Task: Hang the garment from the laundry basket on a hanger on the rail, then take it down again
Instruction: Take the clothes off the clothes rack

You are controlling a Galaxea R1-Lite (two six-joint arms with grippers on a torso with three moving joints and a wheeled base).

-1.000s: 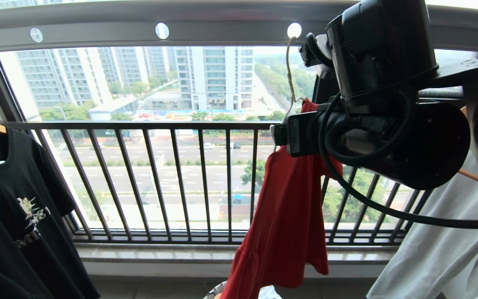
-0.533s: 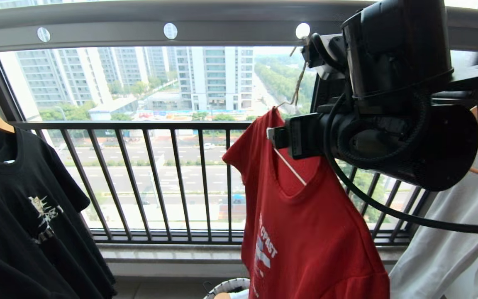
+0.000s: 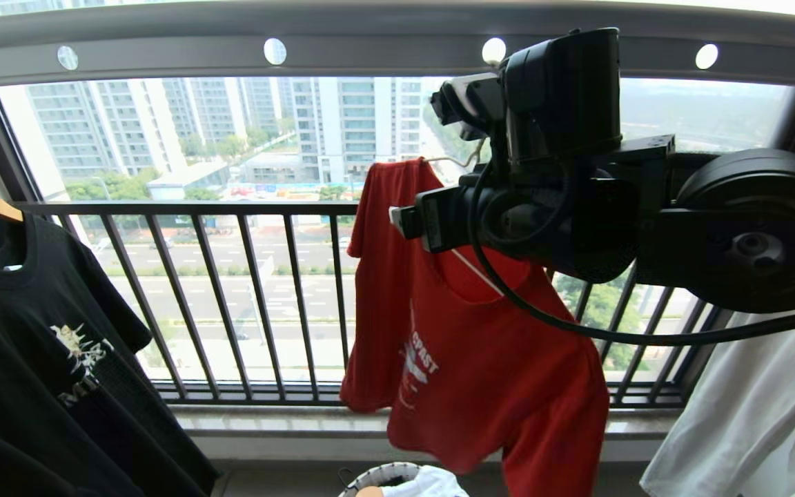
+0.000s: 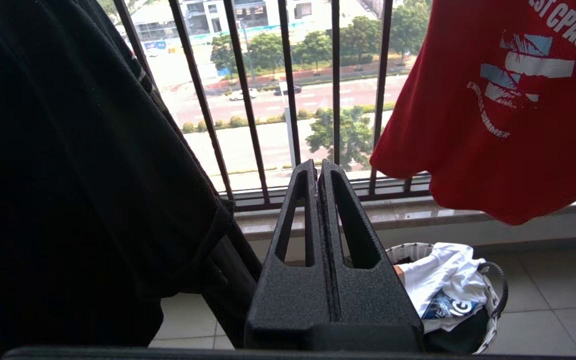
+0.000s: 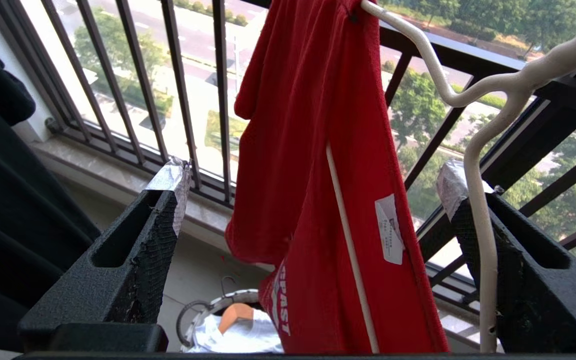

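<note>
Balcony w/ black barred railing (image 3: pixel 232 290), towers and road beyond. Head view: grey rail (image 3: pixel 163 41) runs overhead, black T-shirt (image 3: pixel 38 345) hangs on robot's left, white garment (image 3: pixel 735 407) on the right. Vs a sec ago the red T-shirt (image 3: pixel 466 373) has swung round, from a narrow edge-on drape to front-facing w/ print showing, and shifted left; right arm's bulk sits lower, so a fourth rail hole shows. Hook's seat on rail is hidden behind the arm, so can't confirm it hangs free; judgement: hang step about done, take-down still to come.

Left wrist view: left gripper (image 4: pixel 319 175) parked low, jaws together, empty. Laundry basket (image 4: pixel 493 295) on the floor below the shirt hem, white cloth inside.

Right wrist view: right gripper (image 5: pixel 313 185) jaws wide apart, clamped on nothing. Hanger (image 5: pixel 478 210) wire runs right along one finger (image 5: pixel 473 210), contact unclear. Shirt drapes between the jaws, neck label visible, fabric bunched to one shoulder, sitting lopsided.
</note>
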